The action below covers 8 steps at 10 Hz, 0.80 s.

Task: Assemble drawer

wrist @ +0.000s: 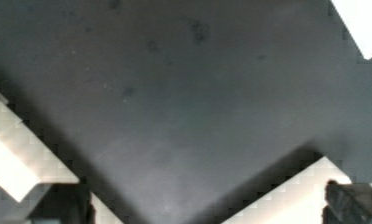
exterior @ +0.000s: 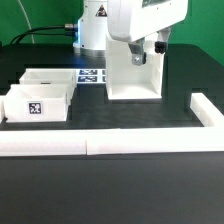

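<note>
The white drawer housing (exterior: pixel 133 75) stands upright on the black table, right of centre in the exterior view. My gripper (exterior: pixel 146 50) hangs at its top edge, with dark fingertips (wrist: pixel 357 202) spread wide and nothing clamped between them. The wrist view shows mostly dark surface, with white edges (wrist: pixel 16 150) (wrist: pixel 293 188) forming a V near the fingers. Two white open-top trays sit at the exterior view's left. The nearer tray (exterior: pixel 38 104) shows a square tag on its front. The second tray (exterior: pixel 46 78) stands just behind it.
The marker board (exterior: pixel 91 75) lies flat between the trays and the housing. A long low white border wall (exterior: pixel 100 146) runs along the front, and its side piece (exterior: pixel 206 112) turns back at the exterior view's right. The arm's white body rises above the housing.
</note>
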Motion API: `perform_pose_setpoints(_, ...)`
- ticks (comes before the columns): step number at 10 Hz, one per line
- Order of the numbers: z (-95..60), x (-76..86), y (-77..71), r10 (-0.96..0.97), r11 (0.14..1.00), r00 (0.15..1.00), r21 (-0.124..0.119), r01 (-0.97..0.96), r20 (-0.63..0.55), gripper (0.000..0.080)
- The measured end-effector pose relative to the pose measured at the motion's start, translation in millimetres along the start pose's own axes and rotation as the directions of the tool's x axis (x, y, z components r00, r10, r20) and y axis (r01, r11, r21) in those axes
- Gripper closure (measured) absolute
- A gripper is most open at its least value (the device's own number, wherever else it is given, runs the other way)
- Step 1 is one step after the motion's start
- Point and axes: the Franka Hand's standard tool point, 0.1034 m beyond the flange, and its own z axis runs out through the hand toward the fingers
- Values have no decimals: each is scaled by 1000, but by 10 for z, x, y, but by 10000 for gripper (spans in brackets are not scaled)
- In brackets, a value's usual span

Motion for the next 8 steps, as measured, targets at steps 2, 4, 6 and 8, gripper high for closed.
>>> perform_pose_setpoints(2,0,0,0,0,1000,1000,0,0,0,150)
perform_pose_setpoints(4,0,0,0,0,1000,1000,0,0,0,150)
perform_pose_setpoints(6,-6,3,-17,20,1000,1000,-5,-20,-5,150)
perform_pose_setpoints(8,-57,-93,-310,202,979,979,-29,-203,-32,150)
